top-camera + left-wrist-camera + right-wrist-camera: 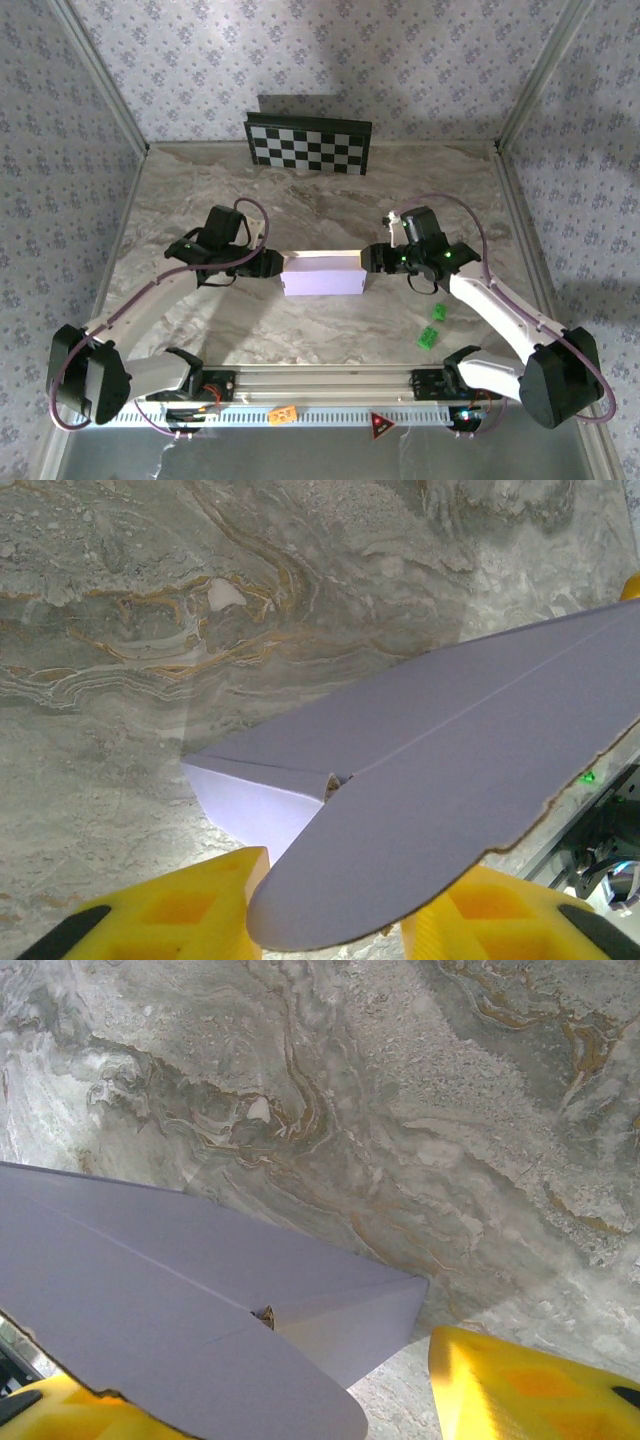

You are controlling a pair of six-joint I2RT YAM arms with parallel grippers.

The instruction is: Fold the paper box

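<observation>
The paper box (323, 277) sits in the middle of the table (300, 205), far from every edge. The left end effector (272, 266) is at its left end and the right end effector (374, 258) is at its right end. A round-edged flap (400, 820) lies between the left yellow fingers (170, 910), which stand apart; it is not clear if they squeeze it. The right one is open, with a gap between the flap's edge and one finger (520, 1380). Bare table runs back to the checkerboard panel (310, 143). Small green bits (432, 332) lie at the front right
</observation>
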